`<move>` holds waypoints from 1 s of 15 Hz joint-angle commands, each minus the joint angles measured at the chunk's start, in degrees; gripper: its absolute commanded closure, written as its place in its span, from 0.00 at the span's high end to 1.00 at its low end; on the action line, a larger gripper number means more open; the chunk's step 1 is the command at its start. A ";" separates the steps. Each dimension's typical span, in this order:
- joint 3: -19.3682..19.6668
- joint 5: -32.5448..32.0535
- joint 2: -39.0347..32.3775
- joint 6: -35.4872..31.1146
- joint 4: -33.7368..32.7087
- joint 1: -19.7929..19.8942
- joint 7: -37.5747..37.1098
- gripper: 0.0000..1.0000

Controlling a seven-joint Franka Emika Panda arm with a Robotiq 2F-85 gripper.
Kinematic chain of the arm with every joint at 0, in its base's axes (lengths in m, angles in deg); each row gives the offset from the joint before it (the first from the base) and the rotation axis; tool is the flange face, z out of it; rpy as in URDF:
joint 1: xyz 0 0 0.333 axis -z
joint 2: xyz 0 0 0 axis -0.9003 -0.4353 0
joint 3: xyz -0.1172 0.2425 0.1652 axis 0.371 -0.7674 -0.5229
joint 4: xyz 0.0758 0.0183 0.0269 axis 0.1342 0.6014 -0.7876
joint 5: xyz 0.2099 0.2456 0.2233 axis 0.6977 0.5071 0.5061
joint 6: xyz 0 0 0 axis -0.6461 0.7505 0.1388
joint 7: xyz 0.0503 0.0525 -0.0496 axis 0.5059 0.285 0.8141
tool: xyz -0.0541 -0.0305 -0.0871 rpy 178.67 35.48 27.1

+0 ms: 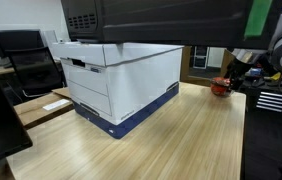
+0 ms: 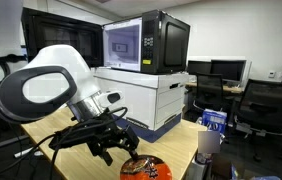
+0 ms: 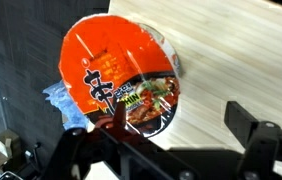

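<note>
**Pale wood table carrying a bowl and a box**

The table (image 1: 191,140) has a light wood-grain top that shows in both exterior views and in the wrist view. A round noodle bowl (image 3: 126,75) with an orange-red printed lid stands on the wood just below the jaws of the gripper (image 2: 116,152). In the wrist view it sits slightly ahead of the jaws and close to the table's edge. Well apart from the jaws, further along the same top, a white file box (image 1: 116,85) with a dark blue base rests flat on the wood.
</note>
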 commanded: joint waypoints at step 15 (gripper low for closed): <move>3.50 9.87 -21.44 -8.06 -14.11 -3.13 -0.70 0.45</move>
